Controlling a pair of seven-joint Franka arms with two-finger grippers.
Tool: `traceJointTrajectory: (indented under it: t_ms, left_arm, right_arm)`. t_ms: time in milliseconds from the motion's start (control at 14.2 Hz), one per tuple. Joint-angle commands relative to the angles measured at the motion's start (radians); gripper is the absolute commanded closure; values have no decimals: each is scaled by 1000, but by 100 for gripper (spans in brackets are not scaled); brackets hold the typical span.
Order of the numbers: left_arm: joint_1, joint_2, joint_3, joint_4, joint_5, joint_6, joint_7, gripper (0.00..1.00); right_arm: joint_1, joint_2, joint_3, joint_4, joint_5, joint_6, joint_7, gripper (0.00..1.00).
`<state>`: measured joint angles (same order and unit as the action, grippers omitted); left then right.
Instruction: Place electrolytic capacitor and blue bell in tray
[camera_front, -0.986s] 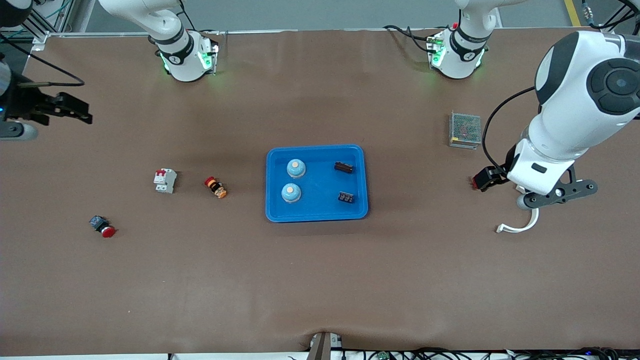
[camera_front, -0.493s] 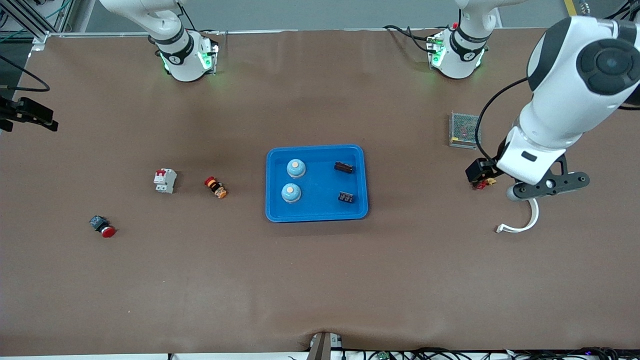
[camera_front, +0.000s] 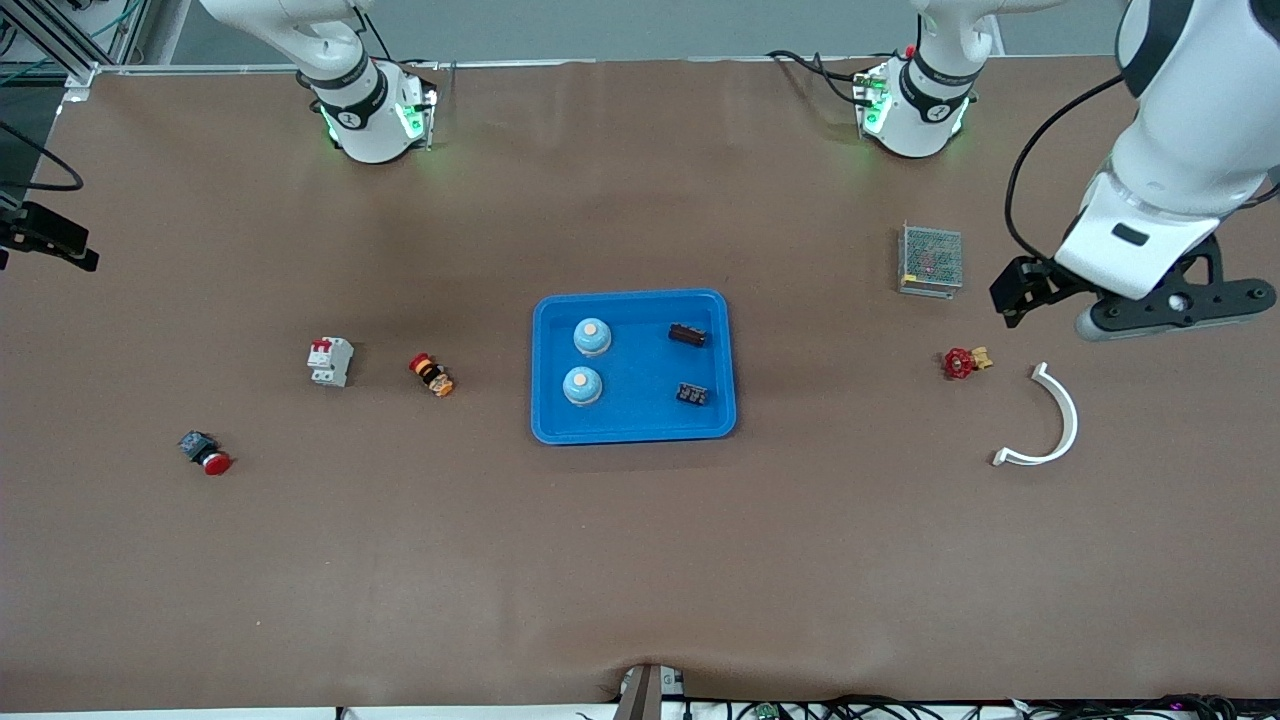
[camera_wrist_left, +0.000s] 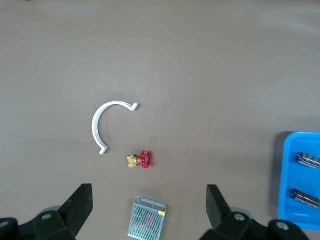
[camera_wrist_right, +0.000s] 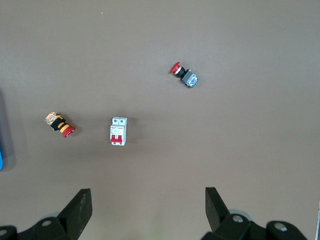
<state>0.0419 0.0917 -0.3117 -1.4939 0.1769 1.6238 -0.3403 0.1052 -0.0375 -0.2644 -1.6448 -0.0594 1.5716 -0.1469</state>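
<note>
**Tray already loaded; both arms drawn off to the table's ends**

The tray (camera_front: 634, 366) sits near the middle of the table, its long sides running toward the two arm ends. Inside it, two blue bells (camera_front: 592, 337) (camera_front: 582, 385) stand upright along the side toward the right arm's end, one nearer the front camera than the other. Along the side toward the left arm's end lie two dark capacitors (camera_front: 687, 335) (camera_front: 692, 394), each resting on its side; the left wrist view catches them too (camera_wrist_left: 308, 160) (camera_wrist_left: 305, 197). Judged from this, both kinds of part named in the task are already in the tray and nothing of that kind is left on the table.

The left gripper (camera_front: 1130, 300) hangs over the table's left-arm end, its fingers spread wide and holding nothing; its wrist view looks down on a red-handled valve (camera_front: 960, 362), a white curved clip (camera_front: 1050, 425) and a meshed metal box (camera_front: 931, 259). The tray lies well apart from it, toward the table's middle.

The right gripper (camera_wrist_right: 145, 205) is up over the right-arm edge of the table, jaws likewise wide apart and empty. Below it are a white circuit breaker (camera_front: 330, 361), an orange-and-red push button (camera_front: 431, 375) and a red-capped button (camera_front: 204, 453).

The orange-and-red button is the loose item closest to the tray. The left arm is clearly the nearer and still moving; the right appears to be waiting.
</note>
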Motion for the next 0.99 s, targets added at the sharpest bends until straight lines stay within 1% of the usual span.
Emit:
traceJointTrajectory:
  t_ms: [0,70,211,282,423,634,775,846,916]
  left_arm:
    - [-14,-65,52,-41,-72,-15,62,0]
    - [-13,-85,56,-61,-89,-18,81,0]
    - [-14,-136,103,-112,-158,-21,102,0]
    - [-14,-163,126,-141,-177,-21,145,0]
    - [-17,-196,155,-178,-178,-21,225,0]
    - [-25,-219,168,-198,-178,-33,238,0]
    - [-27,-219,172,-189,-174,-51,241,0]
    - [-28,-219,177,-184,-169,-58,238,0]
    - [-30,-216,177,-180,-166,-58,233,0]
  right_arm:
    - [-12,-9,24,-9,-3,7,9,0]
    - [-12,-9,24,-7,-3,7,9,0]
    - [-12,-7,24,-7,-3,11,9,0]
    - [-12,-7,24,-7,-5,12,9,0]
    - [-9,-7,25,-7,-5,13,9,0]
    - [-9,1,25,-6,-5,21,10,0]
    - [-22,1,49,-4,-3,27,26,0]
    - [-44,1,72,-4,-3,27,44,0]
    - [-76,1,117,-4,0,27,56,0]
